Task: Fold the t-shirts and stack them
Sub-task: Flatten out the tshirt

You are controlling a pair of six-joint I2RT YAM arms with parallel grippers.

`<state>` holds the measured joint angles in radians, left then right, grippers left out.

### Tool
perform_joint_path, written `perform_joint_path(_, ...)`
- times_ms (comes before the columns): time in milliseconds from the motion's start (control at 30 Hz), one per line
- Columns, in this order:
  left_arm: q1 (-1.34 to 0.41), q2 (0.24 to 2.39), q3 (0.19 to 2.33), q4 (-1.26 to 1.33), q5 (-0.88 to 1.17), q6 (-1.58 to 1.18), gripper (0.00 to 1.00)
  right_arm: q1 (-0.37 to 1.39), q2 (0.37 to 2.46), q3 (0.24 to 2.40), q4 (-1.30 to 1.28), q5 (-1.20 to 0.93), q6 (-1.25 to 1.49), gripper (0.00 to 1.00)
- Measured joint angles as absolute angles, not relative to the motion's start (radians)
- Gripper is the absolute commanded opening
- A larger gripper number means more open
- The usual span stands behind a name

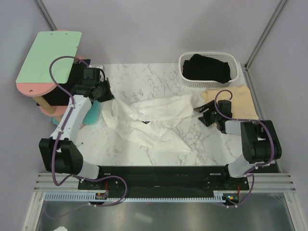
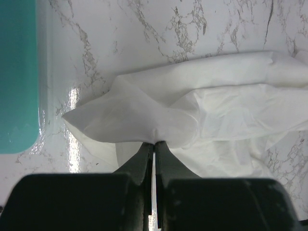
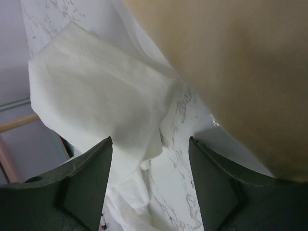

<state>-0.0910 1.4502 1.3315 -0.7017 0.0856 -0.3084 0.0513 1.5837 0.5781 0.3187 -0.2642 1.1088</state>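
White tee (image 1: 149, 120) crumpled at worktop (image 1: 125, 72) centre, left gripper (image 2: 154, 143) clenched on its left end, right gripper (image 3: 150, 140) released beside its right end, tan tee (image 1: 237, 101) at right edge

My left arm (image 1: 72, 118): white shell links between blocky black joint housings.
My right arm (image 1: 255, 140): the same build, with chunky black housings and a white link low by the base.
My purple cables (image 1: 51, 72): thin cords, one looping along each arm and curling under each base.
My left gripper (image 2: 154, 144): matte black, two slim fingers tapering out of a broad, rounded black block.
My right gripper (image 3: 150, 142): dark, wide, angular fingers with bevelled inner faces.
My base plate (image 1: 159, 172): a long flat black bar across ribbed silver rails.
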Motion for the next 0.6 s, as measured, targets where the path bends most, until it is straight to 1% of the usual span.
perform_joint_path(67, -0.091, 1.450, 1.327, -0.701, 0.084, -0.308, 0.02, 0.049, 1.609, 0.574, 0.368, -0.265, 1.137, 0.69)
perform_joint_path(167, -0.091, 1.450, 1.320, -0.701, 0.083, -0.308, 0.02, 0.049, 1.649, 0.569, 0.447, -0.263, 1.177, 0.56)
perform_joint_path(200, -0.091, 1.450, 1.319, -0.701, 0.083, -0.308, 0.02, 0.049, 1.662, 0.567, 0.467, -0.262, 1.188, 0.46)
perform_joint_path(267, -0.091, 1.450, 1.319, -0.700, 0.081, -0.308, 0.02, 0.049, 1.686, 0.564, 0.502, -0.260, 1.208, 0.33)
perform_joint_path(300, -0.091, 1.450, 1.319, -0.700, 0.081, -0.308, 0.02, 0.049, 1.697, 0.561, 0.511, -0.257, 1.217, 0.20)
perform_joint_path(367, -0.091, 1.450, 1.319, -0.700, 0.080, -0.308, 0.02, 0.050, 1.708, 0.555, 0.517, -0.254, 1.225, 0.10)
perform_joint_path(400, -0.091, 1.450, 1.319, -0.701, 0.080, -0.308, 0.02, 0.049, 1.709, 0.554, 0.516, -0.254, 1.229, 0.03)
perform_joint_path(467, -0.091, 1.448, 1.318, -0.701, 0.080, -0.308, 0.02, 0.050, 1.705, 0.553, 0.517, -0.249, 1.227, 0.00)
perform_joint_path(600, -0.091, 1.434, 1.314, -0.701, 0.078, -0.308, 0.02, 0.051, 1.626, 0.559, 0.438, -0.222, 1.182, 0.00)
